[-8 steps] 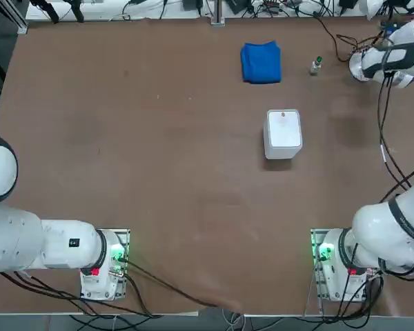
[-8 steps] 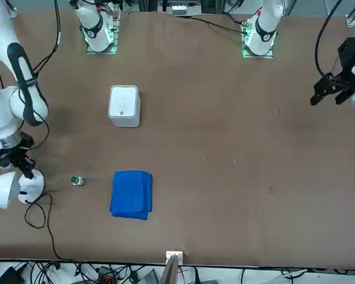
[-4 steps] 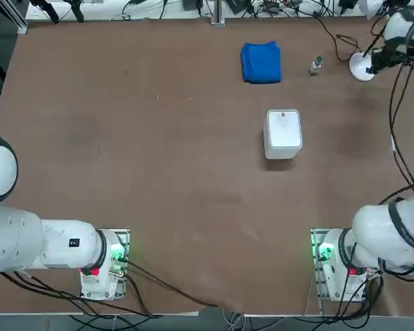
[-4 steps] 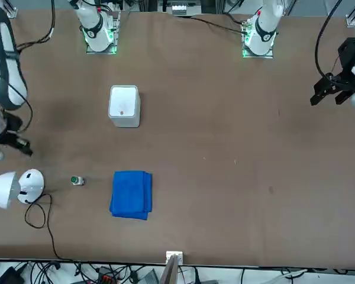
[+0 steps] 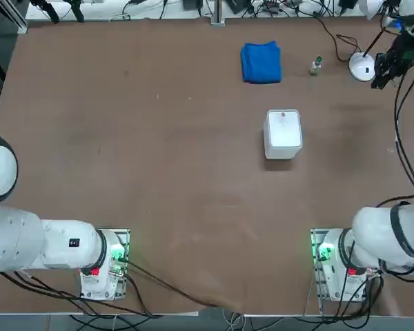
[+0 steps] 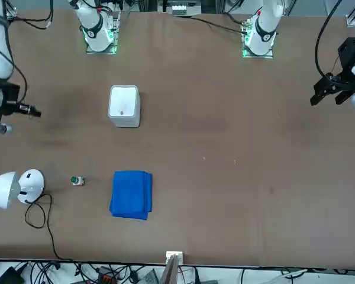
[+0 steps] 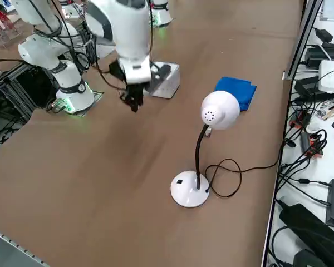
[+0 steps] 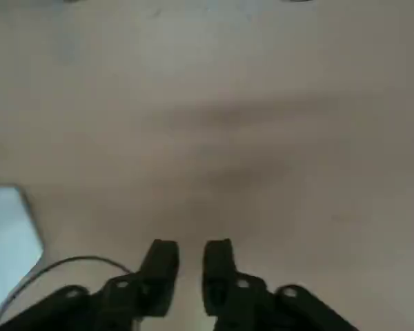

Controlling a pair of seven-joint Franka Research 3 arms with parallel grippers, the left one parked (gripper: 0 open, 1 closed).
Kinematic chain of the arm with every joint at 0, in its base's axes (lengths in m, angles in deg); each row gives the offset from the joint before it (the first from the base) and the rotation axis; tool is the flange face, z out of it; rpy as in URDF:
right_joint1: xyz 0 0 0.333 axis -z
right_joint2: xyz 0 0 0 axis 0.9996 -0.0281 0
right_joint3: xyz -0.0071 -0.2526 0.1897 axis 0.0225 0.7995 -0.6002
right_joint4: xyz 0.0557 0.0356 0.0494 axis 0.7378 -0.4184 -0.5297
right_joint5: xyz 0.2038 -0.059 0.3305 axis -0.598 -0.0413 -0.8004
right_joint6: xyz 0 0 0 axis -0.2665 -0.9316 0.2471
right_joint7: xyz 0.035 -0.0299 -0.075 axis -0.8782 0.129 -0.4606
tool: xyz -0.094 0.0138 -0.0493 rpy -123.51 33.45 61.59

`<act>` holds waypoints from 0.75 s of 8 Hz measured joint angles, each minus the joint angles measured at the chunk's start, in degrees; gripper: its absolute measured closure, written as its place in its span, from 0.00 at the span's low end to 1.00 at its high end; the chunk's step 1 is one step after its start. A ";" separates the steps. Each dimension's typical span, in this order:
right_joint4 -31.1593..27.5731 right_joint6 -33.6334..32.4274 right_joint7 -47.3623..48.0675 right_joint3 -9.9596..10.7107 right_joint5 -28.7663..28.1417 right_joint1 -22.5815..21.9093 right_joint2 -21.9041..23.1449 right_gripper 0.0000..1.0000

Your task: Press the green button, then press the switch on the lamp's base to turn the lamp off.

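The lamp stands at the table's far right corner, its round white base [image 5: 362, 67] [image 6: 31, 183] [image 7: 189, 190] flat on the table and its white head [image 7: 220, 110] bent over on the black stem. The green button [image 5: 317, 65] [image 6: 76, 180] sits between the lamp's base and the blue cloth. My right gripper [image 5: 383, 72] [image 6: 32, 111] [image 7: 133, 101] [image 8: 188, 262] hangs above bare table, on the robot's side of the lamp's base and clear of it. In the right wrist view its black fingers [image 8: 159, 265] stand slightly apart with nothing between them.
A folded blue cloth [image 5: 261, 62] [image 6: 131, 194] lies at the far edge. A white rounded-square box [image 5: 283, 133] [image 6: 124, 105] stands mid-table, right of centre. The lamp's black cord [image 6: 38, 219] loops toward the far edge. Cables crowd the space beyond that edge.
My right gripper has lifted off the lamp's base and drawn back toward the robot's side. Its fingers have parted a little. The lamp, button, cloth and box have stayed put.
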 joint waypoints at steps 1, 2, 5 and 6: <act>1.49 -3.19 0.97 -0.16 -0.03 -1.92 2.42 0.47; 4.02 -6.34 2.03 -0.43 -0.06 -3.78 4.34 0.29; 15.98 -13.90 3.63 -2.54 -0.15 -10.03 6.47 0.00; 18.58 -14.42 3.77 -2.90 -1.03 -11.82 5.98 0.00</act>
